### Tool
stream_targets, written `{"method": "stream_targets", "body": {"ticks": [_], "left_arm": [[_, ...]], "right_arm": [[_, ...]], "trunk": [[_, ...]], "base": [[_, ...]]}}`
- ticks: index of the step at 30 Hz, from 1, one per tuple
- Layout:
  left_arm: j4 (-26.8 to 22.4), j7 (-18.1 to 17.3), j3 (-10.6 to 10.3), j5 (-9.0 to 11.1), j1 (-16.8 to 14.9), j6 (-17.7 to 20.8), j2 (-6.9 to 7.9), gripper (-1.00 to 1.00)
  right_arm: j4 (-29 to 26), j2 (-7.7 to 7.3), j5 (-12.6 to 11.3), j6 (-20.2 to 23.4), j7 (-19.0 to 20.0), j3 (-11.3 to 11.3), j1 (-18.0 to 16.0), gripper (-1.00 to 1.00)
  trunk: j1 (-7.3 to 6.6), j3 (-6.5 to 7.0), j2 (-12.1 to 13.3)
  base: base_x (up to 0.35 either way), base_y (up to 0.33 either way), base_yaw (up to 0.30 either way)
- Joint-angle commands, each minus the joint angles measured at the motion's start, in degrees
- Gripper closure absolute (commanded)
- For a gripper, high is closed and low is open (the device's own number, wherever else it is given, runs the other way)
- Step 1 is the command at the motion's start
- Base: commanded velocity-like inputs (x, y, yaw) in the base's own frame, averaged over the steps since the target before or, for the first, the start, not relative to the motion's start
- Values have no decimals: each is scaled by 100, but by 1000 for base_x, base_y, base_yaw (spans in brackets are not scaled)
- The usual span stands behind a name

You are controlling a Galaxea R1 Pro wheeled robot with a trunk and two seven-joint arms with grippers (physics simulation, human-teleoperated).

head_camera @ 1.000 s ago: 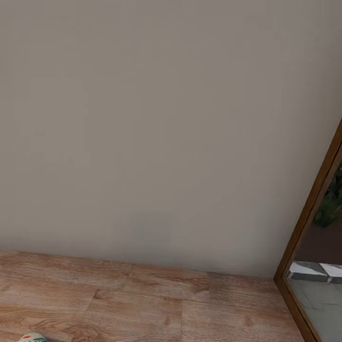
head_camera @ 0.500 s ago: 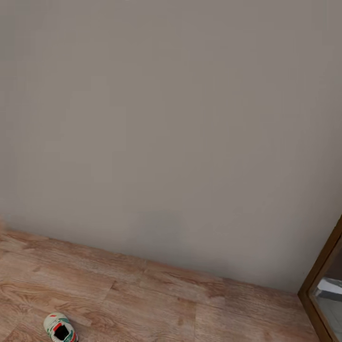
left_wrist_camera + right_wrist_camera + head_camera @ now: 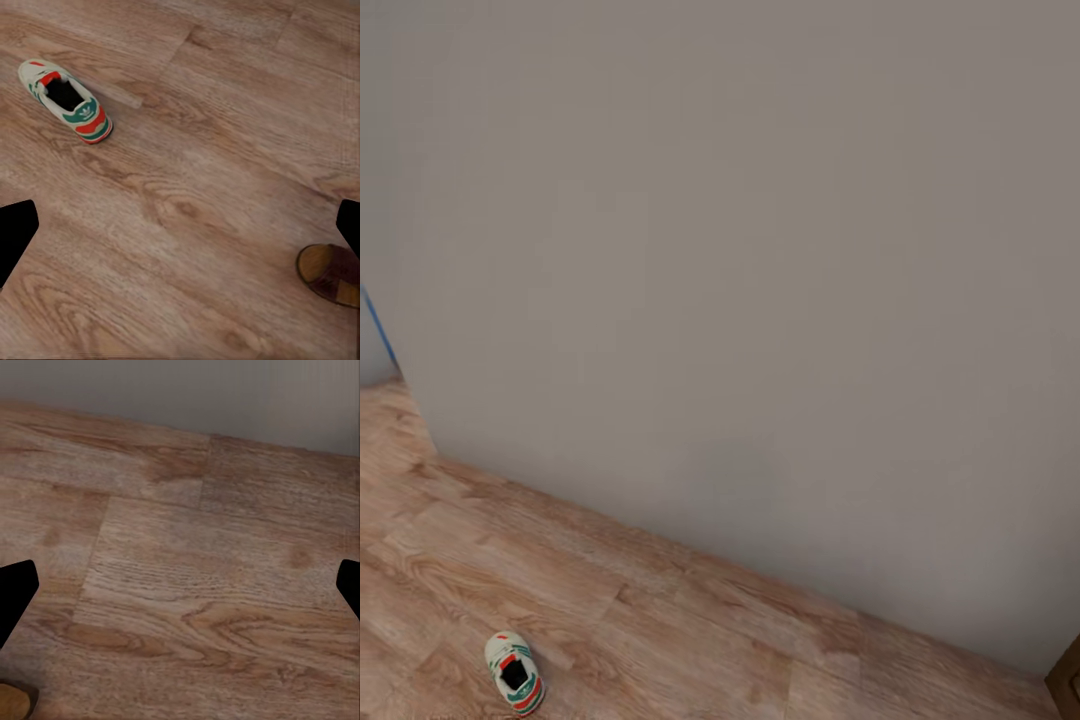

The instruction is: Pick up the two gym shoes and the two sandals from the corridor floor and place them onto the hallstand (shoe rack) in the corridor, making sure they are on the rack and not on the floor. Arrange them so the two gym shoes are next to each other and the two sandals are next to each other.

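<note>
A gym shoe (image 3: 515,673) is lying on the floor (image 3: 660,620), upright on its sole, near the lower left corner of the head view and well clear of the wall (image 3: 760,280). In the left wrist view the same shoe (image 3: 66,100) is showing its dark opening, green side stripes and orange-red heel, with nothing touching it. A sandal (image 3: 330,273) is sitting flat on the planks well apart from the shoe, cut off by the frame edge (only its rounded brown end and tan insole are showing).

The left claw (image 3: 180,229) is hanging open and wide above bare planks between the two, its dark fingertips (image 3: 15,229) appearing at opposite edges of the frame and gripping nothing. The right claw (image 3: 180,589) is likewise spread wide and empty over the floor near the foot of the wall, with a small brown shape (image 3: 15,701) peeking in at one corner, too little of it to tell what it is.

A thin blue line (image 3: 378,328) is running down at the wall's left end, and a sliver of brown frame (image 3: 1068,680) is showing at the lower right.
</note>
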Motion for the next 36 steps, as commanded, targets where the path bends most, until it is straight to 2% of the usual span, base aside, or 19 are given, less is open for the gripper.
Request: {"method": "stream_targets", "body": {"ticks": [1, 10, 30, 36], "left_arm": [[6, 6, 10, -3, -5, -20, -1, -100], [10, 8, 15, -2, -5, -20, 5, -100], [22, 4, 35, 16, -5, -20, 6, -100], [22, 2, 27, 2, -5, -20, 6, -100]], "right_arm": [[4, -3, -60, -22, -2, 14, -2, -100], [4, -3, -58, -22, -1, 7, -2, -100], [5, -1, -57, -20, -6, 14, -2, -100], [6, -2, -57, -21, -6, 16, -2, -100]], "trunk": [[0, -6, -3], [0, -6, -3], [0, -6, -3], [0, -6, -3]], "base": [[46, -255, 277], [18, -204, 277], [1, -16, 277], [-151, -110, 277]]}}
